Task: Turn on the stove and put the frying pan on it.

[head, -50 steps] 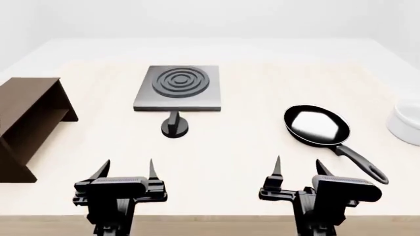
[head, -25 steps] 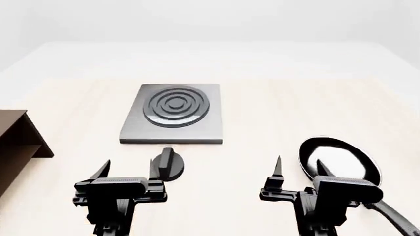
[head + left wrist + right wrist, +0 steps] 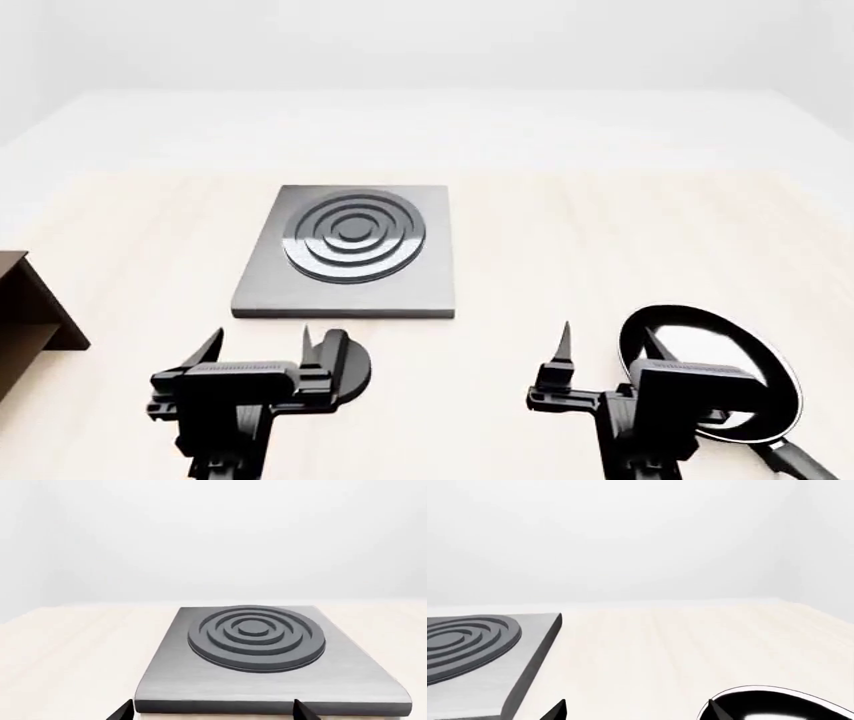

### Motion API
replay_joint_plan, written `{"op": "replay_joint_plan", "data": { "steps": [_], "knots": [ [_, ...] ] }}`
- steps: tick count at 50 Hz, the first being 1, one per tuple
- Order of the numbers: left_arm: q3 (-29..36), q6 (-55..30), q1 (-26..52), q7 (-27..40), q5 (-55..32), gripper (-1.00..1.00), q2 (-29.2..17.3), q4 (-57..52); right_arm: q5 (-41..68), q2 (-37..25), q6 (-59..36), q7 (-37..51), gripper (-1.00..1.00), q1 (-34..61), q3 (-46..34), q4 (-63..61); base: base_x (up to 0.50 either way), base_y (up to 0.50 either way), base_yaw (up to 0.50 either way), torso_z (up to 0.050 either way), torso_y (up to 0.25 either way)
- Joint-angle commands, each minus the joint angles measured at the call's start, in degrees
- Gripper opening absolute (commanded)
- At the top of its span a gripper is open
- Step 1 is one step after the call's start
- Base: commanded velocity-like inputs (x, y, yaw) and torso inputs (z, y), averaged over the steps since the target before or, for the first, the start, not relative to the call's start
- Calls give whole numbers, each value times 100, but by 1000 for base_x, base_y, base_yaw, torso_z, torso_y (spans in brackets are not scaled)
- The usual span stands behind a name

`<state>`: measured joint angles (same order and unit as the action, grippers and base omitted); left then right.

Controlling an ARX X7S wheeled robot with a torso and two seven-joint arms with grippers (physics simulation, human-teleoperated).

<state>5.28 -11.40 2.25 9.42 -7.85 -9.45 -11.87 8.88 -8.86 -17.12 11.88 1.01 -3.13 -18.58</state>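
Since a second ago our view has slid forward and down over the surface (image 3: 561, 230): the stove plate has drifted lower in the head view, the frying pan has come in close under our right arm, the brown shelf (image 3: 27, 310) is nearly out at the left edge, and the white bowl is gone from sight. Our arms look the same in the frame as they did then.

Largest first, the pale wooden surface carries everything. The stove (image 3: 350, 250) lies flat ahead of our left arm, its concentric burner rings bare, so nothing is on it yet. The frying pan (image 3: 714, 375) sits on the surface to the right, well apart from the stove, partly hidden behind our right end effector (image 3: 607, 345); its handle runs off toward the lower right corner. The small black knob (image 3: 340, 365) stands just in front of the stove's near edge, right beside our left end effector (image 3: 256, 342).

Both end effectors are spread, fingers apart and pinching nothing. We judge that this pose is deliberate: the left lines up near the knob to turn it, while the right waits by the pan. Neither step of the task is done, and turning the knob looks like our first move
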Motion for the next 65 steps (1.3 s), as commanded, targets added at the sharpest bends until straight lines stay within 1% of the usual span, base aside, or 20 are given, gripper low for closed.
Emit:
{"op": "replay_joint_plan", "data": {
  "steps": [1, 14, 22, 27, 30, 47, 60, 65],
  "knots": [
    [1, 85, -63, 49, 17, 100, -96, 174, 27, -62, -31, 47, 100, -10, -49, -16, 0, 0, 0, 0, 0],
    [-191, 186, -197, 190, -33, 100, -183, 526, 90, -134, -79, 51, 100, -89, -127, -144, 0, 0, 0, 0, 0],
    [-207, 662, -141, 267, 111, 100, -198, 1196, 131, -192, -89, 61, 100, -104, -195, -170, 0, 0, 0, 0, 0],
    [-191, 767, -36, 321, 173, 100, -190, 1560, 164, -237, -80, 82, 100, -91, -215, -153, 0, 0, 0, 0, 0],
    [-175, 735, -24, 326, 165, 100, -191, 1576, 180, -260, -83, 101, 100, -102, -230, -180, 0, 0, 0, 0, 0],
    [191, 907, 347, 259, 287, 100, -34, 2233, 291, -351, 34, 167, 100, -162, -268, -154, 0, 0, 0, 0, 0],
    [612, 742, 546, 83, 371, 100, 77, 2184, 367, -412, 68, 201, 100, -161, -265, -141, 0, 0, 0, 0, 0],
    [754, 556, 548, -26, 314, 100, 100, 1924, 402, -430, 96, 214, 100, -160, -229, -118, 0, 0, 0, 0, 0]
  ]
}}
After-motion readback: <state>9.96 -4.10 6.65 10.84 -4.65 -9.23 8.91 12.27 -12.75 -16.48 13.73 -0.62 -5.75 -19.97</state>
